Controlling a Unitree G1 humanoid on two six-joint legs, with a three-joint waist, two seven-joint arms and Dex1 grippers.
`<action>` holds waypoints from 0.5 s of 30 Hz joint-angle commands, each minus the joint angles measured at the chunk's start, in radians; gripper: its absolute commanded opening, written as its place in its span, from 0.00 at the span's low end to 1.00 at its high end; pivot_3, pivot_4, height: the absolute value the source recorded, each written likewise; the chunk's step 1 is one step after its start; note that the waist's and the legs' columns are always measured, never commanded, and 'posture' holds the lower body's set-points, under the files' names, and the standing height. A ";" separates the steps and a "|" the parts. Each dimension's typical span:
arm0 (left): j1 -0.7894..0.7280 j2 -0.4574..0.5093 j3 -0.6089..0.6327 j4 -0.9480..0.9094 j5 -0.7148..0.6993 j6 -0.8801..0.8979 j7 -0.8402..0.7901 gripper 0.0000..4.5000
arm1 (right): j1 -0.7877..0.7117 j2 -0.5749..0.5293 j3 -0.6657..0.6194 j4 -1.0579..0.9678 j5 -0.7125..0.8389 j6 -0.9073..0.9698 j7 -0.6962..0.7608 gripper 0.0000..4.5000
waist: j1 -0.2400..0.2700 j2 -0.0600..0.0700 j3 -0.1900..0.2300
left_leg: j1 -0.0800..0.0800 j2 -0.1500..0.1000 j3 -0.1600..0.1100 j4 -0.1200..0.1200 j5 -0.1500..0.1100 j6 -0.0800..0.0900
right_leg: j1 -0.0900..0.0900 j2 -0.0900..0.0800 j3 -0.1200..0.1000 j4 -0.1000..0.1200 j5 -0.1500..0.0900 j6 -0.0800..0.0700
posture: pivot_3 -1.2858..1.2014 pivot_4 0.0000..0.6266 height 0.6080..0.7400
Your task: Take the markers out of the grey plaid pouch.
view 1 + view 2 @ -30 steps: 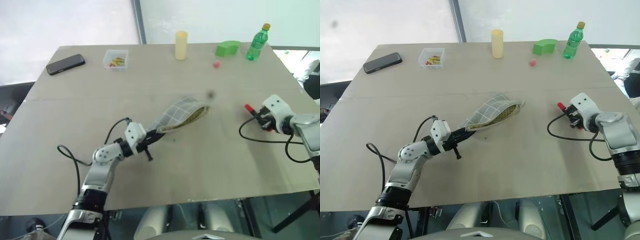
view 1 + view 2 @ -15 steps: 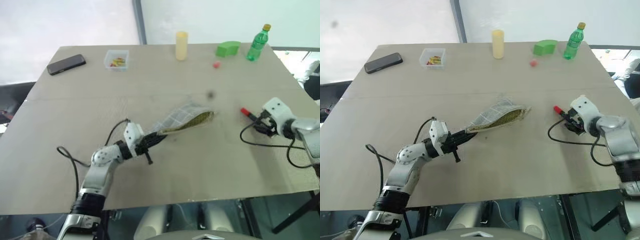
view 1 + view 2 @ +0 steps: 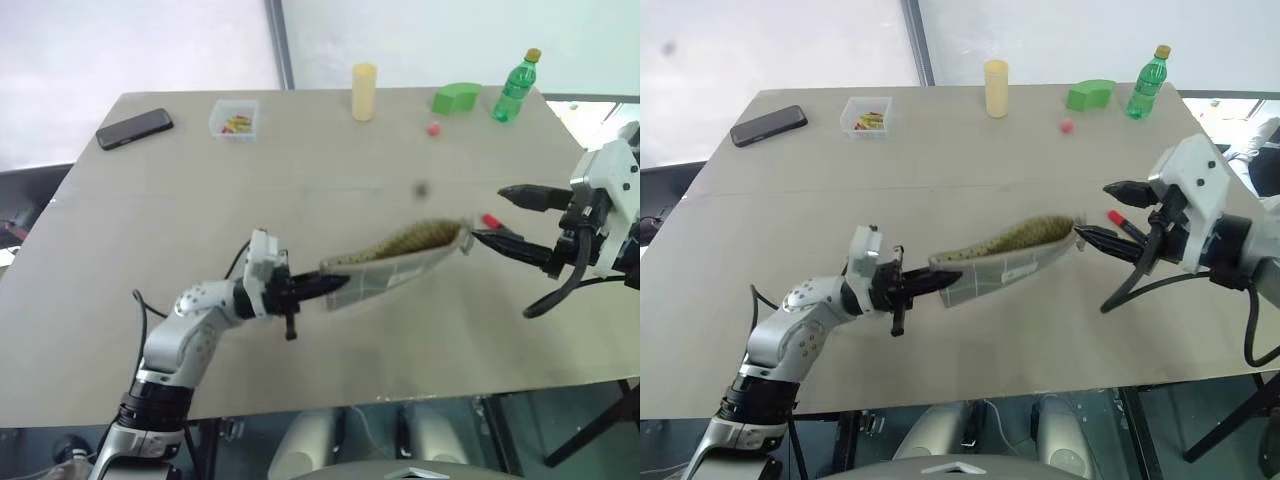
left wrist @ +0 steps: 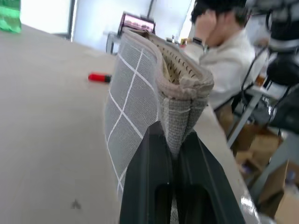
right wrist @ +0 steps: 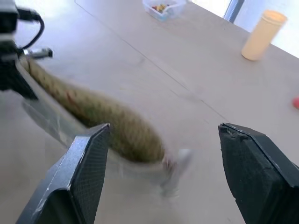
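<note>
While the left gripper (image 3: 930,284) squeezes its two black fingers tight on one end of the grey plaid pouch (image 3: 1002,262), the pouch sticks out flat in the air above the table (image 3: 940,160), with its olive-yellow inside facing up. From the left wrist view, the fingers (image 4: 156,158) pinch the cloth edge between them. The right gripper (image 3: 1110,213) is up off the table, right at the far end of the pouch, and its fingers are spread wide apart with nothing in them. One marker with a red cap (image 3: 491,221) lies on the table just past that end of the pouch, near the right gripper. A black phone (image 3: 134,128), a small clear box (image 3: 234,119), a yellow cup (image 3: 363,91), a green block (image 3: 456,97), a green bottle (image 3: 516,84) and a small red ball (image 3: 433,129) sit along the far edge of the table
</note>
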State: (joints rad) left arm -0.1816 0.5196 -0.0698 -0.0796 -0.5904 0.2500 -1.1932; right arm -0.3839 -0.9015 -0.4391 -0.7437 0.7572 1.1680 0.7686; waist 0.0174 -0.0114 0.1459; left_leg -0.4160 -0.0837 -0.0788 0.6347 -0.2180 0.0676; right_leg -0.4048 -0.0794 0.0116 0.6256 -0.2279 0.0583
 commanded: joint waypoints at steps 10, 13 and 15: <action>0.028 -0.015 0.014 0.044 0.072 -0.068 0.020 0.00 | -0.038 0.001 0.304 -0.065 0.033 -0.046 -0.061 0.55 | -0.002 0.000 0.000 | 0.000 0.000 0.001 0.000 0.000 0.000 | -0.001 0.000 0.001 0.001 0.000 0.000 | 0.52 0.24 1.00; 0.030 -0.018 0.019 0.036 0.072 -0.077 0.033 0.00 | -0.031 -0.007 0.294 -0.071 0.079 -0.030 -0.052 0.55 | -0.001 -0.001 0.000 | 0.000 0.000 0.001 0.000 0.000 0.000 | -0.001 0.000 0.001 0.000 0.000 0.000 | 0.52 0.24 1.00; 0.030 -0.020 0.022 0.026 0.066 -0.073 0.039 0.00 | -0.015 -0.022 0.290 -0.076 0.098 -0.028 -0.043 0.55 | -0.001 -0.001 0.000 | 0.000 0.000 0.000 0.000 0.000 0.001 | -0.001 0.000 0.001 0.000 0.000 0.000 | 0.52 0.24 1.00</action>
State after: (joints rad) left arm -0.1532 0.5011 -0.0687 -0.0310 -0.5243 0.1866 -1.1683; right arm -0.4049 -0.9023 -0.1231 -0.7873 0.8279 1.1414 0.7152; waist 0.0162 -0.0119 0.1455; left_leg -0.4161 -0.0836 -0.0783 0.6345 -0.2182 0.0682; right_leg -0.4058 -0.0796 0.0122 0.6259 -0.2277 0.0586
